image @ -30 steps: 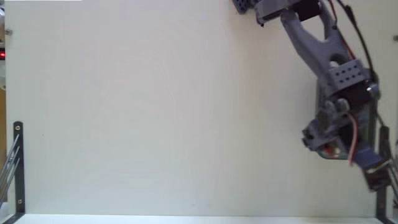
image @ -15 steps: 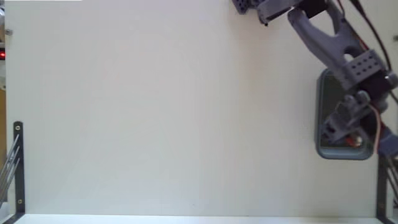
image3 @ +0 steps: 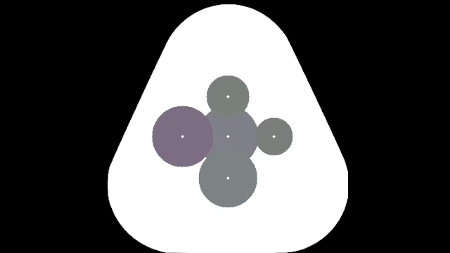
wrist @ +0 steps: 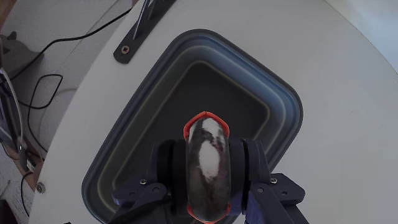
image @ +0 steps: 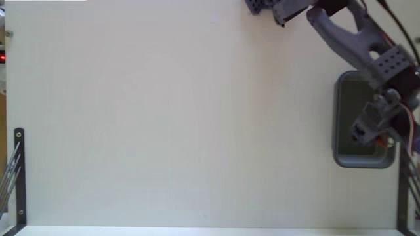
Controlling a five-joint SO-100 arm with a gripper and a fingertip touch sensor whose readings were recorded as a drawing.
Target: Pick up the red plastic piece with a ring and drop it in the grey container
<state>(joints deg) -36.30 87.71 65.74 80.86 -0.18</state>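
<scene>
In the wrist view my gripper (wrist: 208, 169) is shut on the red plastic piece with a ring (wrist: 206, 119), an orange-red oblong with a dark glossy face, clamped between both fingers. It hangs above the inside of the grey container (wrist: 124, 149), a dark rounded tray with a thick stepped rim. The fixed view shows the arm reaching from the top right, with the gripper (image: 375, 131) over the grey container (image: 338, 111) at the right edge. A bit of the red piece (image: 384, 139) peeks out under the fingers.
The white table (image: 164, 118) fills most of the fixed view. Black metal brackets stand at the left edge (image: 20, 177) and the right edge (image: 401, 196). In the wrist view a bracket (wrist: 146, 25) lies beyond the container, and cables (wrist: 37, 93) lie off the table's edge.
In the fixed view the arm has swung up and to the right with the red piece, uncovering more of the container's left and lower rim.
</scene>
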